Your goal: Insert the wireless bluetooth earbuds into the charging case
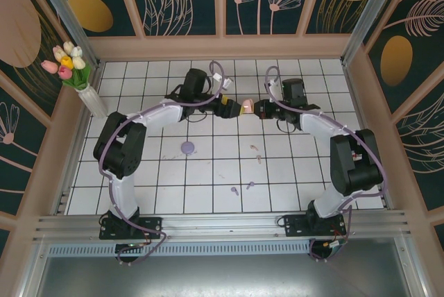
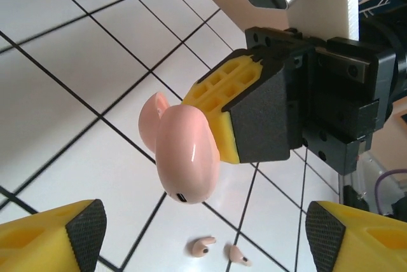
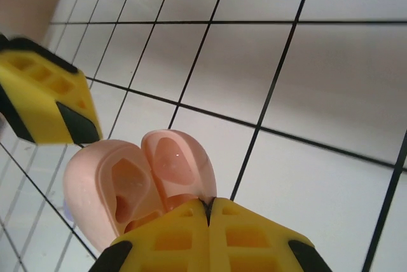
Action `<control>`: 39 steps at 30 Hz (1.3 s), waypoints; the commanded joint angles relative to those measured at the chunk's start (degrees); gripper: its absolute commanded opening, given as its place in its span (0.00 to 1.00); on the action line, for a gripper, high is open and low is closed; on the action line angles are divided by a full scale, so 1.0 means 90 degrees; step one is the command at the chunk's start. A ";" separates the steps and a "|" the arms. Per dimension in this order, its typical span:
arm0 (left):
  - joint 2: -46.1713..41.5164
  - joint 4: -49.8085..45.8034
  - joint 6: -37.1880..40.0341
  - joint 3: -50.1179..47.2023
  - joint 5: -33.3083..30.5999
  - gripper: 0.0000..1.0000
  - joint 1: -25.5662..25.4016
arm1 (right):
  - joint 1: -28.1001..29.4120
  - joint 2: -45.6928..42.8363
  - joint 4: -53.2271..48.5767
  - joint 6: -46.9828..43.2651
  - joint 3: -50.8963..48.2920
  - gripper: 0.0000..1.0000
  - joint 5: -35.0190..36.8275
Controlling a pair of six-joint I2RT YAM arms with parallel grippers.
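Above the middle of the white tiled table [image 1: 305, 78], towards its far side, the two arms meet tip to tip. The right claw [image 1: 258, 109] is pinched tight on the pink case [image 1: 245, 108] and holds it up off the tiles. Seen from the right wrist, its two yellow fingers [image 3: 254, 237] press together at the case's edge, and the case hangs open like a clam, with the hollow insides of both halves facing the camera. The left claw [image 2: 205, 224] faces it from the other side with its fingers spread wide apart. One finger stands at each lower corner of the left wrist view, and neither touches the case. Both pink earbuds [image 1: 257, 154] lie loose on the tiles, close together, on the near side of the held case and slightly to the right. In the left wrist view they show as two small stemmed shapes below the case. The two purple earbuds [image 1: 243, 187] lie nearer the arm bases, about midway between the arms and close to each other. A round purple case [image 1: 187, 148] sits shut on the tiles beside the left arm's elbow, well apart from all four buds. A white vase of tulips [image 1: 78, 75] stands in the far left corner – clear of both arms.
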 commanded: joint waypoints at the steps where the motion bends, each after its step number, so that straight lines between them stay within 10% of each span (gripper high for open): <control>1: 0.0336 -0.1800 0.1252 0.0584 0.0120 0.85 0.0111 | 0.0105 0.0199 -0.0634 -0.0960 0.0377 0.00 0.0218; 11: 0.1024 -0.3923 0.2525 0.1909 0.0289 0.84 0.0134 | 0.0430 0.0362 -0.0396 -0.1449 0.0276 0.00 0.0324; 39: 0.1572 -0.4495 0.2938 0.2571 0.1169 0.51 0.0146 | 0.0749 0.0398 -0.0586 -0.1651 0.0445 0.00 0.0253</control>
